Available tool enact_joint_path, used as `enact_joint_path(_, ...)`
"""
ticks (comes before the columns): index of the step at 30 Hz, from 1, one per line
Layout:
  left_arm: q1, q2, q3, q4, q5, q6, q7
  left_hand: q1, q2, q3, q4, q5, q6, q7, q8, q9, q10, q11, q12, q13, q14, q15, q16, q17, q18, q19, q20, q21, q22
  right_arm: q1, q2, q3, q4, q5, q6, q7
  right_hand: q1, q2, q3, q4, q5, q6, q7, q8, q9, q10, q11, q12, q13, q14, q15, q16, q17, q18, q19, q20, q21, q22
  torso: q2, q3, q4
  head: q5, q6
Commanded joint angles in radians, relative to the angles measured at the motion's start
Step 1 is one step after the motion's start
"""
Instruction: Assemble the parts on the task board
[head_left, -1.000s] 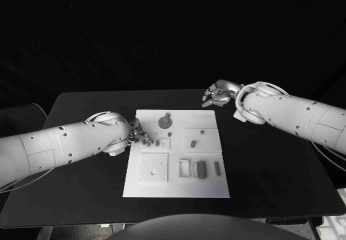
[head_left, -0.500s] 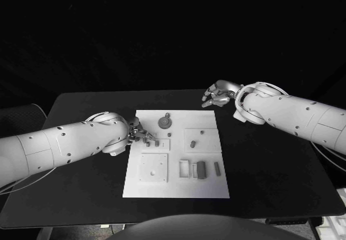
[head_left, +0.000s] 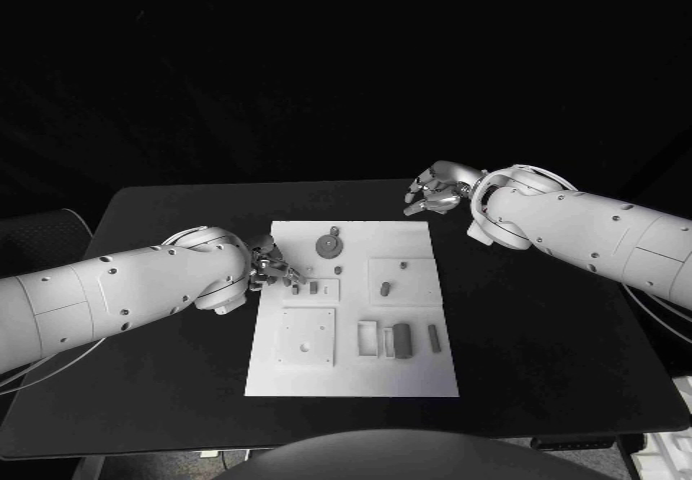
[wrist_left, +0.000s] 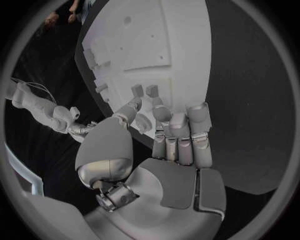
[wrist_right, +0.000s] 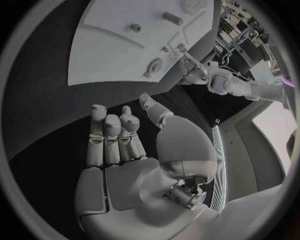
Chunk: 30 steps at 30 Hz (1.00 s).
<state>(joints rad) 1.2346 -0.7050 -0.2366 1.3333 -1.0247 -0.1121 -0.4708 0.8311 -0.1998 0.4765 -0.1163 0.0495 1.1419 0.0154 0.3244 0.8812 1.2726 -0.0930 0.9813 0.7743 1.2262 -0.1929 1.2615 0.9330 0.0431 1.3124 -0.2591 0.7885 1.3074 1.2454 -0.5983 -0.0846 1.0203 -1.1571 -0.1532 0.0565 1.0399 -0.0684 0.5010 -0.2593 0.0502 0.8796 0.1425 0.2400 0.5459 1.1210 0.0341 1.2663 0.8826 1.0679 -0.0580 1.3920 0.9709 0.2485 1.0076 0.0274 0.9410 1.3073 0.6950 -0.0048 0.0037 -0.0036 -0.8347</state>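
Black table (head_left: 173, 380) carries the white task board (head_left: 353, 375) in its middle, where the left hand (head_left: 271, 268) reaches with empty, loosely spread fingers toward two small grey parts (head_left: 304, 287), probably to grasp one, while the right hand (head_left: 434, 192) waits empty and relaxed behind the board.

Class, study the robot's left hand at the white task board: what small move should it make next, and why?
Probably lower the left hand slightly onto the small grey upright pegs near the edge of the white task board and pinch one. Its fingers appear to hold nothing, just beside them; the right hand waits off the board's far corner.
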Motion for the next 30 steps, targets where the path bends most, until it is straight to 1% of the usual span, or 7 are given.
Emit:
enact_joint_path(1,-0.003,-0.008,0.000,0.015,0.050,-0.010,0.077,0.004,0.021,-0.010,-0.021,-0.002,-0.034,0.010,-0.019,-0.004,-0.017,0.006,-0.011,-0.003,-0.014,0.004,-0.011,-0.005,0.041,-0.015,0.000,-0.012,0.009,-0.002,-0.002,0.000,0.000,-0.002,0.010,0.003,-0.011,0.001,0.001,0.007,0.002,-0.001,0.008,-0.004,0.001,-0.005,0.004,0.000,-0.001,0.001,-0.008,-0.002,-0.002,0.013,0.005,-0.001,-0.006,0.012,0.000,-0.0004,0.0009,-0.001,0.000)
enact_joint_path(5,-0.008,-0.026,0.000,0.032,0.082,0.009,0.106,0.020,0.052,-0.025,-0.063,-0.001,-0.049,0.018,-0.031,-0.011,-0.030,0.015,-0.016,-0.005,-0.026,0.013,-0.016,-0.007,0.038,-0.027,0.002,-0.019,0.009,-0.004,-0.003,0.000,0.000,-0.002,0.011,0.003,-0.011,0.001,0.001,0.007,0.002,-0.001,0.008,-0.004,0.001,-0.005,0.004,0.000,-0.001,0.001,-0.008,-0.002,-0.002,0.013,0.005,-0.001,-0.006,0.012,0.000,-0.0001,0.0015,0.000,-0.001)
enact_joint_path(8,-0.009,-0.037,0.000,0.038,0.085,0.035,0.108,0.021,0.097,-0.037,-0.109,-0.002,-0.081,0.034,-0.057,-0.028,-0.050,0.030,-0.029,-0.012,-0.046,0.027,-0.030,-0.013,0.032,-0.049,0.008,-0.035,0.006,-0.004,-0.003,0.000,-0.001,-0.001,0.010,0.003,-0.011,0.001,0.001,0.007,0.002,-0.001,0.008,-0.004,0.001,-0.005,0.004,0.000,-0.001,0.001,-0.008,-0.002,-0.002,0.013,0.005,-0.001,-0.006,0.012,0.000,0.0000,0.0017,-0.001,-0.003)
enact_joint_path(9,-0.010,-0.040,0.000,0.039,0.085,0.037,0.111,0.019,0.103,-0.040,-0.119,-0.001,-0.084,0.036,-0.062,-0.033,-0.051,0.032,-0.029,-0.012,-0.048,0.029,-0.031,-0.014,0.032,-0.050,0.008,-0.037,0.006,-0.004,-0.004,0.000,-0.001,-0.001,0.011,0.003,-0.011,0.001,0.001,0.007,0.002,-0.001,0.008,-0.004,0.001,-0.005,0.004,0.000,-0.001,0.001,-0.008,-0.002,-0.002,0.013,0.005,-0.001,-0.006,0.012,0.000,0.0003,0.0018,0.000,-0.005)
enact_joint_path(14,-0.011,-0.047,0.000,0.041,0.087,0.036,0.110,0.020,0.116,-0.041,-0.148,-0.001,-0.090,0.042,-0.073,-0.047,-0.063,0.039,-0.037,-0.018,-0.059,0.035,-0.040,-0.019,0.031,-0.059,0.010,-0.045,0.005,-0.004,-0.005,0.000,-0.001,-0.001,0.010,0.003,-0.011,0.001,0.001,0.007,0.002,-0.001,0.008,-0.004,0.002,-0.005,0.004,0.000,-0.001,0.001,-0.008,-0.002,-0.002,0.013,0.005,-0.001,-0.006,0.012,0.000,0.0007,0.0012,0.001,-0.006)
enact_joint_path(23,-0.011,-0.043,0.000,0.036,0.085,0.033,0.099,0.024,0.117,-0.039,-0.160,-0.001,-0.087,0.043,-0.074,-0.050,-0.062,0.039,-0.037,-0.019,-0.059,0.036,-0.041,-0.020,0.032,-0.058,0.010,-0.046,0.005,-0.004,-0.005,0.000,-0.001,-0.001,0.011,0.003,-0.011,0.001,0.001,0.007,0.002,-0.001,0.008,-0.004,0.002,-0.005,0.004,0.000,-0.001,0.001,-0.008,-0.002,-0.002,0.013,0.005,-0.001,-0.006,0.012,0.000,0.0001,-0.0003,0.003,-0.006)
enact_joint_path(30,-0.011,-0.035,0.000,0.027,0.074,0.029,0.096,0.051,0.132,-0.024,-0.171,-0.001,-0.084,0.042,-0.075,-0.055,-0.060,0.038,-0.036,-0.021,-0.056,0.035,-0.039,-0.021,0.034,-0.054,0.009,-0.046,0.006,-0.005,-0.004,0.000,-0.001,0.000,0.011,0.003,-0.011,0.001,0.001,0.007,0.002,-0.001,0.008,-0.004,0.002,-0.005,0.004,0.000,-0.001,0.001,-0.008,-0.002,-0.002,0.013,0.005,-0.001,-0.006,0.012,0.000,0.0004,-0.0008,0.004,-0.007)
